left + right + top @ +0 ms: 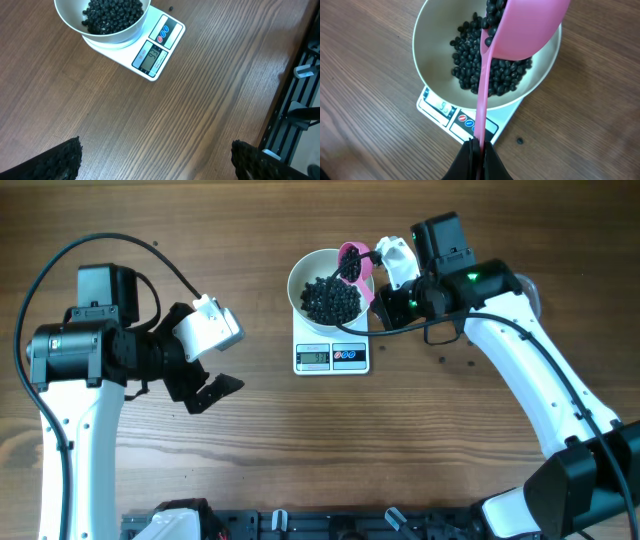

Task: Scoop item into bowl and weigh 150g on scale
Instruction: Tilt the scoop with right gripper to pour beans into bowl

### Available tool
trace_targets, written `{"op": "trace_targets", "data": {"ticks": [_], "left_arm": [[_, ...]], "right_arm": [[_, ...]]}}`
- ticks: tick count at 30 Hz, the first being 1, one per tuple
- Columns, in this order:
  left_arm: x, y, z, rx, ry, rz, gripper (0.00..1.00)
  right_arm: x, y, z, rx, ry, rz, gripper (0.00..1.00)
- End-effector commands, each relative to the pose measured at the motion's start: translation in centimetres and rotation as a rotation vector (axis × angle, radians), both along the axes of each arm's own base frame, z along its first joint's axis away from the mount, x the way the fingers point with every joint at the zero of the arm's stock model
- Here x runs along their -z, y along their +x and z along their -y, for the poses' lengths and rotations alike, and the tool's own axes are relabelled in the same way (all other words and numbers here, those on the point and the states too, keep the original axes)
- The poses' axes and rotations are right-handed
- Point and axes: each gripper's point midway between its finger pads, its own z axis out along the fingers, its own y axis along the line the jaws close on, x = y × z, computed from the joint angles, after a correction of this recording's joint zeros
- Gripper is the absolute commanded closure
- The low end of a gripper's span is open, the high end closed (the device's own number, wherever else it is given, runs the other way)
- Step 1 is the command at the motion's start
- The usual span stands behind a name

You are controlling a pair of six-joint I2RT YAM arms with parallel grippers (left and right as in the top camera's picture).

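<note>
On the far-centre scale (332,357) sits the bowl (300,278). The left gripper (208,390) hangs left, jaws apart. The right gripper (479,152), clamped on the pink scoop (352,260), should trickle beads (332,302) slowly; the display seems to read 93.

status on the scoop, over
Right fingers shut on pink scoop, tipped over white bowl of black beans on scale. Left fingers open, aside. Nothing in the way.

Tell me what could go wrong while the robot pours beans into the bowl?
The pink scoop is tipped near the bowl rim, so beans might bounce out; stray beads seemingly lie on the table. The right gripper pinches only the handle's end, so the scoop could twist and dump too much.
</note>
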Motion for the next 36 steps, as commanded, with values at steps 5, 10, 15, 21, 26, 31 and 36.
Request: {"op": "trace_targets", "data": {"ticks": [5,10,15,21,26,31,36], "left_arm": [[-0.99,0.09,0.21,0.018,-0.013,0.041,0.00],[-0.99,0.09,0.21,0.018,-0.013,0.041,0.00],[-0.99,0.09,0.21,0.018,-0.013,0.041,0.00],[-0.99,0.09,0.21,0.018,-0.013,0.041,0.00],[-0.99,0.09,0.21,0.018,-0.013,0.041,0.00],[-0.99,0.09,0.21,0.018,-0.013,0.041,0.00],[-0.99,0.09,0.21,0.018,-0.013,0.041,0.00]], "right_arm": [[-0.78,0.52,0.57,0.002,-0.037,0.064,0.95],[-0.61,0.76,0.91,0.016,-0.078,0.080,0.95],[-0.35,0.35,0.02,-0.006,-0.133,0.102,0.95],[0.04,0.17,0.48,0.000,-0.221,0.122,0.95],[-0.31,0.53,0.71,0.000,-0.264,0.155,0.95],[-0.38,0.48,-0.01,-0.030,-0.267,0.169,0.96],[-0.92,0.64,0.28,-0.023,-0.286,0.179,0.96]]}}
